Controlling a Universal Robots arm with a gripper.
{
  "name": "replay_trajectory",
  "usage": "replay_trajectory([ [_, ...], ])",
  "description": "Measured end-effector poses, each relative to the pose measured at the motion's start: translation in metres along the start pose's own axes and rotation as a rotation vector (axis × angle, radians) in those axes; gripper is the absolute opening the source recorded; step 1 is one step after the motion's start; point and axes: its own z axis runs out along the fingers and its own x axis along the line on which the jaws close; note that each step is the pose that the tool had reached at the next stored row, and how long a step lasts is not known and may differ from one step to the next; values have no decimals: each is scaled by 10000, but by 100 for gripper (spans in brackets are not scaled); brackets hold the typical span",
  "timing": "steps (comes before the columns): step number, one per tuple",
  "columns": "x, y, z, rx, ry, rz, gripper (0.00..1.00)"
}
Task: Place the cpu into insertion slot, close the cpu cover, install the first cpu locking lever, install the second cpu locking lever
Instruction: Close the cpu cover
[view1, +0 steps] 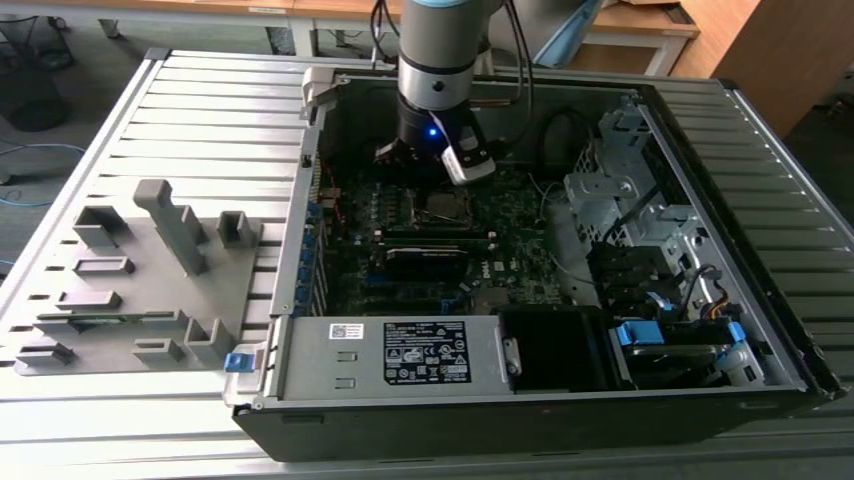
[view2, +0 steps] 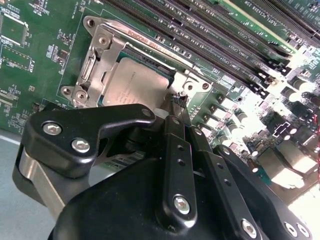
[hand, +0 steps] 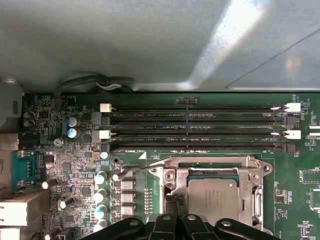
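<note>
Gripper (view2: 177, 100), fingers pressed together, reaches into an open computer case (view1: 747, 330) lying on a ribbed metal table (view1: 200, 120), with a grey fixture block (view1: 160, 230) on the exterior view's left. Its tip meets a corner of the insertion slot (view1: 441, 208), beside long memory slots (hand: 190, 130). Inside the slot lies the cpu (view2: 135, 82), under the lowered cpu cover (view2: 97, 60).

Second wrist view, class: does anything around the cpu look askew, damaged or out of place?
Nothing stands out. The cpu lies flat and square, framed evenly by the cpu cover; no damage shows.
</note>
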Motion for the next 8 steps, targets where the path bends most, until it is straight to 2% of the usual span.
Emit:
replay_trajectory([
  [8, 6, 0, 23, 1, 0, 1, 10],
])
